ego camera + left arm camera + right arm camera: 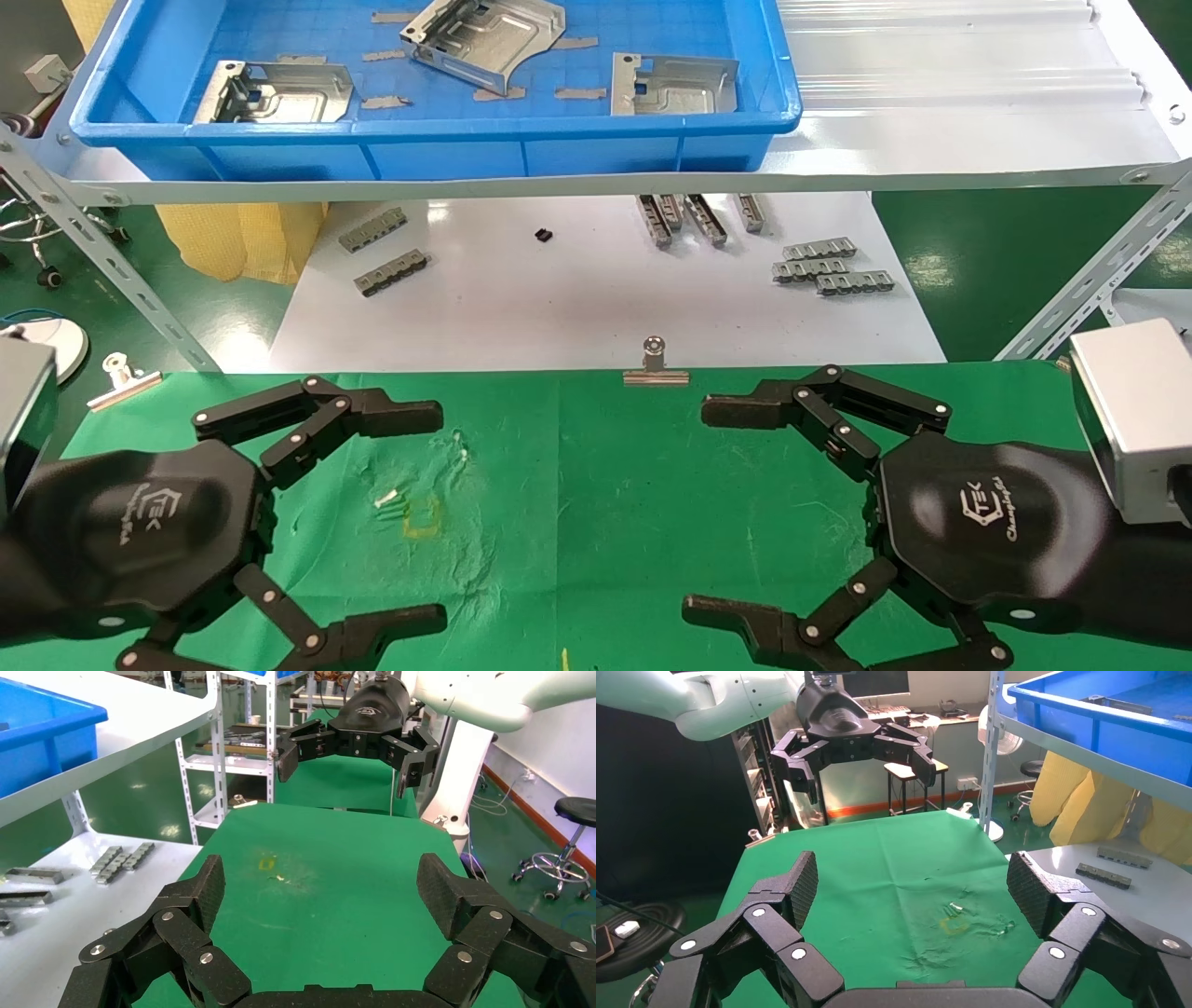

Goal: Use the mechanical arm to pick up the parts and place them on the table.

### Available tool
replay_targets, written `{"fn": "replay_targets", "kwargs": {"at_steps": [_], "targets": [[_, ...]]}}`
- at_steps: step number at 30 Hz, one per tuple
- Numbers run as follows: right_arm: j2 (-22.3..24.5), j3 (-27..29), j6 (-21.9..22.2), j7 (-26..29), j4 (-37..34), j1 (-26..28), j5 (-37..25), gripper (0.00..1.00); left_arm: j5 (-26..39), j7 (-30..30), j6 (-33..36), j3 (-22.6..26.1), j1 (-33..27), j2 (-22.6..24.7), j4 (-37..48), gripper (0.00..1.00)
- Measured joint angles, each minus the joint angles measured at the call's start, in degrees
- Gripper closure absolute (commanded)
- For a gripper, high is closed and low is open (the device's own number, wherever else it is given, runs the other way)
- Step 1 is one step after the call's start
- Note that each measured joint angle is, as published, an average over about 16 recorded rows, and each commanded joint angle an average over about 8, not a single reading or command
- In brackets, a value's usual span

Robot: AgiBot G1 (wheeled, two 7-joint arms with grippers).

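Three silver sheet-metal parts lie in the blue tray on the raised shelf at the back: one on the left, one in the middle, one on the right. My left gripper is open and empty, high over the left side of the green cloth table. My right gripper is open and empty over the right side, facing the left one. Only green cloth shows between the fingers in the left wrist view and in the right wrist view.
A yellow mark sits on wrinkled cloth near the left gripper. A silver binder clip holds the table's far edge. Beyond it, a white board carries grey ridged strips. Slanted shelf braces flank the table.
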Motion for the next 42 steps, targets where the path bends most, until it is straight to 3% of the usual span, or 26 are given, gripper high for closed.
{"fn": "replay_targets", "kwargs": {"at_steps": [2, 4, 6, 42], "targets": [[0.0, 0.0, 0.0, 0.0, 0.0, 0.0, 0.0, 0.72, 0.0, 0.0, 0.0, 0.0, 0.0, 0.0, 0.0, 0.00], [0.0, 0.0, 0.0, 0.0, 0.0, 0.0, 0.0, 0.79, 0.0, 0.0, 0.0, 0.0, 0.0, 0.0, 0.0, 0.00], [0.0, 0.0, 0.0, 0.0, 0.0, 0.0, 0.0, 1.00, 0.0, 0.0, 0.0, 0.0, 0.0, 0.0, 0.0, 0.00], [0.0, 0.0, 0.0, 0.0, 0.0, 0.0, 0.0, 1.00, 0.3, -0.1, -0.2, 0.1, -0.7, 0.3, 0.0, 0.00]]}}
